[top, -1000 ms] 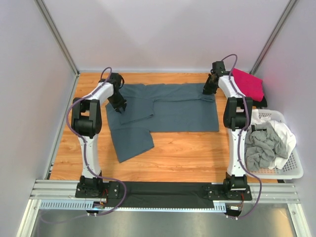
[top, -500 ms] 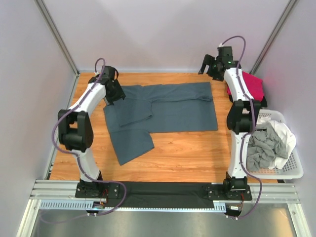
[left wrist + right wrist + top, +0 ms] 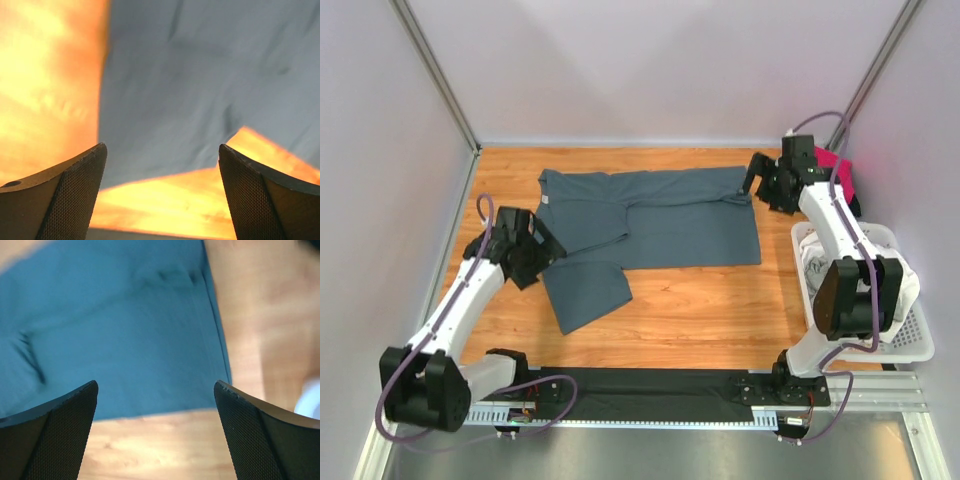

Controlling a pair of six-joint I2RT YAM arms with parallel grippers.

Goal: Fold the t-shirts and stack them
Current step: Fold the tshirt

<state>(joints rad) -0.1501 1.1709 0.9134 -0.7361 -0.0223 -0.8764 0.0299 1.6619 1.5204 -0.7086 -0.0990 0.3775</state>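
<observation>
A large slate blue-grey t-shirt (image 3: 670, 215) lies spread flat on the wooden table, one sleeve (image 3: 588, 290) pointing toward the near side. My left gripper (image 3: 542, 250) hovers open at the shirt's left edge, and the left wrist view shows the cloth (image 3: 200, 90) beyond the empty left gripper (image 3: 162, 147). My right gripper (image 3: 765, 188) stands open above the shirt's far right corner. The right wrist view shows the shirt's hem (image 3: 125, 340) under the empty right gripper (image 3: 156, 384). A magenta-pink t-shirt (image 3: 837, 168) lies folded at the far right, partly hidden by the right arm.
A white lattice basket (image 3: 910, 350) at the right edge holds a white t-shirt (image 3: 908, 285), and the right arm's elbow hangs over it. The basket's rim (image 3: 312, 400) shows in the right wrist view. A black cloth (image 3: 650, 385) lies along the front rail. Walls enclose three sides.
Both grippers let go of the blue-grey shirt's far edge and opened. The left arm swung back toward the near left, the right arm moved right. The shirt now lies flat.
</observation>
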